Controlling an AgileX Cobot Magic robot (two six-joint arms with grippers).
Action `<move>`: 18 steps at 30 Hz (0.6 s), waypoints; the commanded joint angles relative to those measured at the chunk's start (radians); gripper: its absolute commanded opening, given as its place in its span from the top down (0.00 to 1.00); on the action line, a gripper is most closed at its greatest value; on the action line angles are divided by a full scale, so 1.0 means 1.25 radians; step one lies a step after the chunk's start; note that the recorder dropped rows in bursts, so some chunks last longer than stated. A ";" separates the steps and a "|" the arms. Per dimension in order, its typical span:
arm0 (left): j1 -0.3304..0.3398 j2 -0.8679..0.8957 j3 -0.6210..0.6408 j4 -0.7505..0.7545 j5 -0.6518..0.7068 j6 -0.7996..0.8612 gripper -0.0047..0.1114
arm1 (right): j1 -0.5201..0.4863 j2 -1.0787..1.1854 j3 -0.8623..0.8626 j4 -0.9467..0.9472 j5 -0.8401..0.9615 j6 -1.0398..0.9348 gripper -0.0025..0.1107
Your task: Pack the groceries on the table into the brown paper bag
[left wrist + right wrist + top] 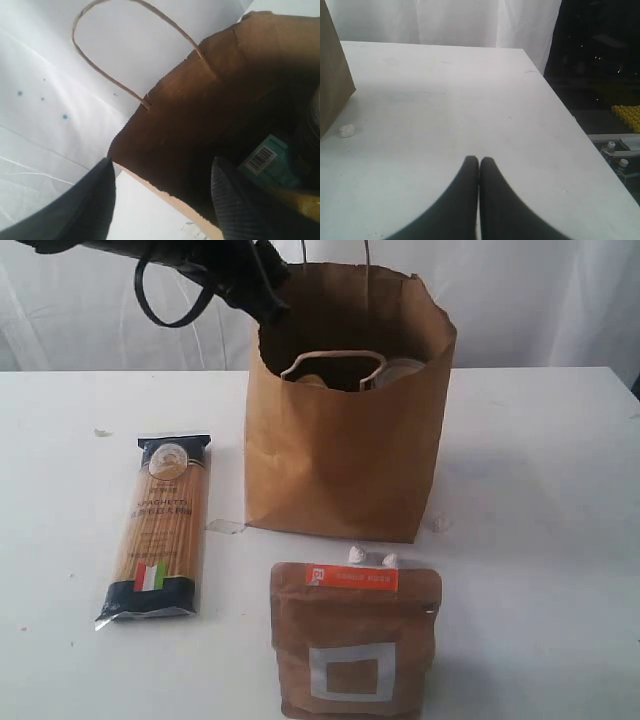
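The brown pouch with orange label (355,640) stands upright at the front of the worktop (540,540), just before the upright brown paper bag (340,460). The spaghetti packet (158,530) lies to the bag's left. The left claw (162,165) hangs released over the bag's rim, holding nothing. The right claw (479,162) is clenched, empty, above the worktop.

The left arm (180,255) is reaching across to the top rim of the bag (340,470). The left gripper (162,195) is holding its jaws partly open and empty, one finger (92,205) hanging outside the bag, the other over its opening. The right gripper (479,167) is hovering beside the bag, fingers pressed together, gripping nothing.
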 commanded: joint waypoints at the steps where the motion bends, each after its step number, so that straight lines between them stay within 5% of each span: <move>1: 0.002 -0.045 -0.003 -0.003 0.007 -0.004 0.44 | 0.000 -0.003 0.006 -0.006 -0.004 0.002 0.98; 9: 0.002 -0.126 -0.003 -0.003 0.102 -0.004 0.48 | 0.000 -0.003 0.006 -0.006 -0.004 0.002 0.98; 18: 0.002 -0.179 -0.003 0.025 0.413 -0.004 0.96 | 0.000 -0.003 0.006 -0.006 -0.004 0.002 0.98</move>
